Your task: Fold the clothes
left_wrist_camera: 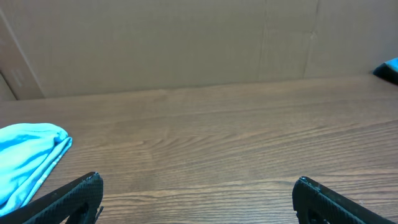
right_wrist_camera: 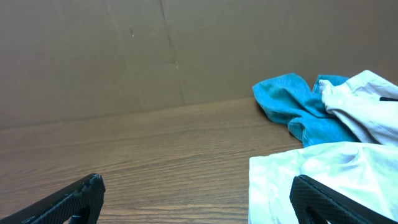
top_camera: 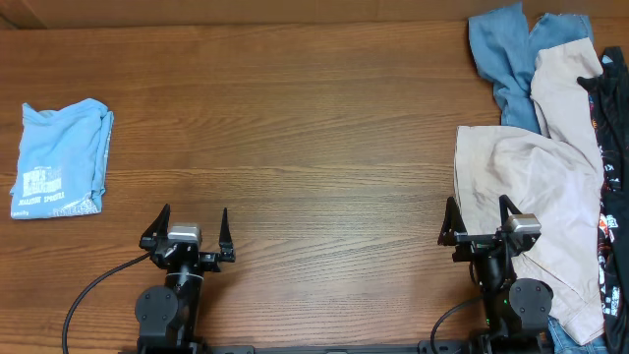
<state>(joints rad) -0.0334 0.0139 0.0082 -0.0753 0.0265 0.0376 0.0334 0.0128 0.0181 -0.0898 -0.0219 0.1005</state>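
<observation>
Our left gripper (top_camera: 195, 212) and right gripper (top_camera: 479, 205) both rest with jaws spread wide, holding nothing. A folded light-blue shirt (top_camera: 61, 157) lies ahead-left of the left gripper, set aside as finished, we judge. The unfolded pile (top_camera: 580, 118) sits just ahead-right of the right gripper, its beige garment (top_camera: 536, 182) nearest for picking.

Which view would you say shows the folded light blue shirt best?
Overhead view: the light blue shirt lies whole, with its print visible. The left wrist view catches only its corner; the right wrist view misses it.

One garment (top_camera: 61, 159) left, clothes heap (top_camera: 536, 177) right
</observation>
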